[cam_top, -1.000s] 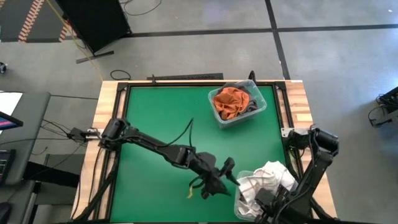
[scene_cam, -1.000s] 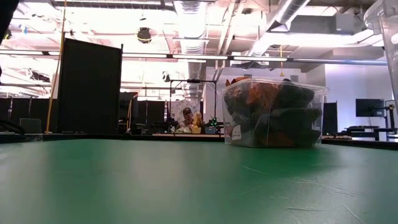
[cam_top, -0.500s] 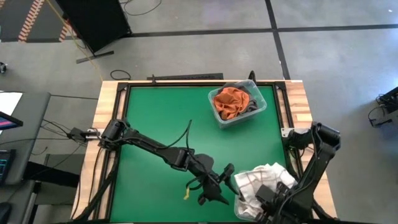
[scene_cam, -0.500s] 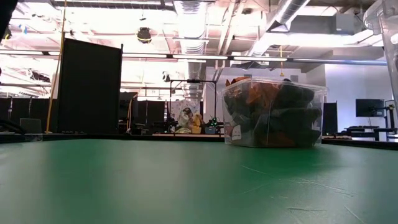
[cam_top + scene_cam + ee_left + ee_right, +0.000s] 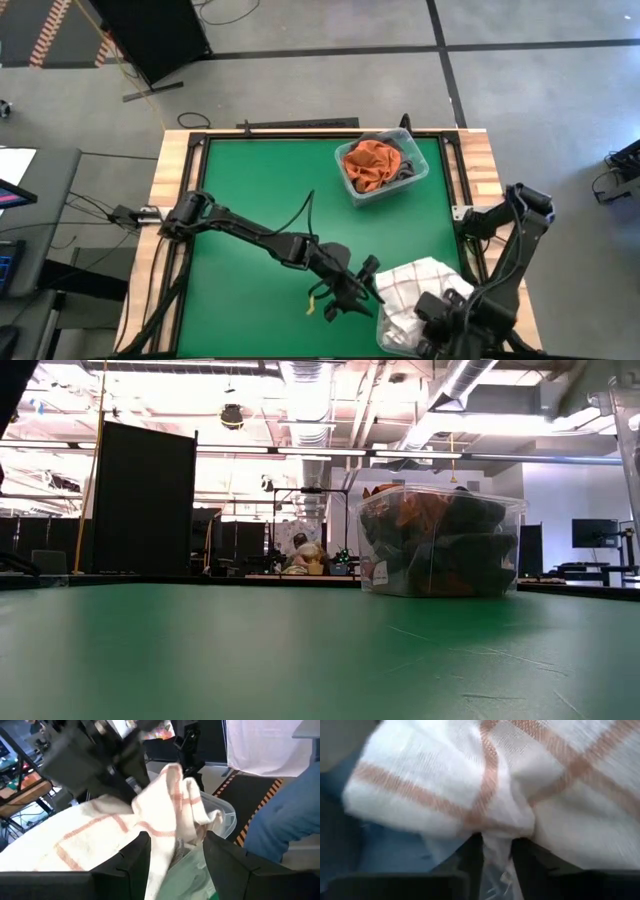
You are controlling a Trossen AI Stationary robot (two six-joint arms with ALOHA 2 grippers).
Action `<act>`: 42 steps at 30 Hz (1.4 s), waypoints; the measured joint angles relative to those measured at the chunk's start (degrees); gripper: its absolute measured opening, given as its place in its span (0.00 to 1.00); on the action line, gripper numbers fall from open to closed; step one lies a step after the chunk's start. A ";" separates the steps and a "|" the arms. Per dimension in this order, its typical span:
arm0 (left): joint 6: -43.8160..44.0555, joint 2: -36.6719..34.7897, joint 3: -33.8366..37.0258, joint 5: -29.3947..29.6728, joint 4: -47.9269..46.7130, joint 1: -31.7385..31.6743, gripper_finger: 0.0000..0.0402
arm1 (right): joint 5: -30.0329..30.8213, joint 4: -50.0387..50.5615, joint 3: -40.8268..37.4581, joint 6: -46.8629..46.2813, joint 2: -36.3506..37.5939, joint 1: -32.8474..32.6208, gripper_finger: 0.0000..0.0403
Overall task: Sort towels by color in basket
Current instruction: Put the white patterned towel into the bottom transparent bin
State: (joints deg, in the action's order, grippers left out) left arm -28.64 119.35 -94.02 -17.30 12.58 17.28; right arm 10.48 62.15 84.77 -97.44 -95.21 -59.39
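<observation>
Low view: green table (image 5: 200, 650), bright ceiling lights (image 5: 330, 453) beyond.

A green-topped table with pale wooden edges (image 5: 250, 190) carries two clear plastic bins: one (image 5: 384, 165) at the far side holding rust-orange and dark cloths, another (image 5: 400, 322) at the near right corner.

The white grid towel (image 5: 415, 285) covers most of its clear bin (image 5: 385, 335); the right gripper (image 5: 440, 315) beside it is blurred, fingers unreadable
</observation>
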 joint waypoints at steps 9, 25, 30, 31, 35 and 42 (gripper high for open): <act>-0.77 -0.01 0.11 0.02 -1.77 -0.64 0.43 | 3.37 -1.81 0.02 -6.59 7.50 -4.39 0.51; -0.93 -0.04 0.11 0.02 -4.68 -0.64 0.43 | 22.63 6.85 0.04 -7.49 5.27 -0.12 0.48; -1.53 -0.04 0.11 0.07 -6.54 -0.64 0.43 | 14.41 6.60 0.07 -9.37 0.86 1.96 0.48; -1.53 -0.04 0.11 0.07 -7.26 -0.64 0.43 | 12.85 6.58 0.04 -10.24 -0.14 2.05 0.48; -1.55 -0.07 0.11 0.11 -10.30 -0.66 0.43 | 8.95 5.67 0.04 -12.81 -3.31 1.32 0.48; -1.55 -0.07 0.11 0.13 -16.79 -0.66 0.43 | 8.37 4.41 0.04 -18.11 -6.35 -0.25 0.48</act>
State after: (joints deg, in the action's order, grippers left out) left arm -30.20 119.28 -93.91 -17.17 -4.21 16.62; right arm 18.85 66.57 84.82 -115.54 -101.56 -59.64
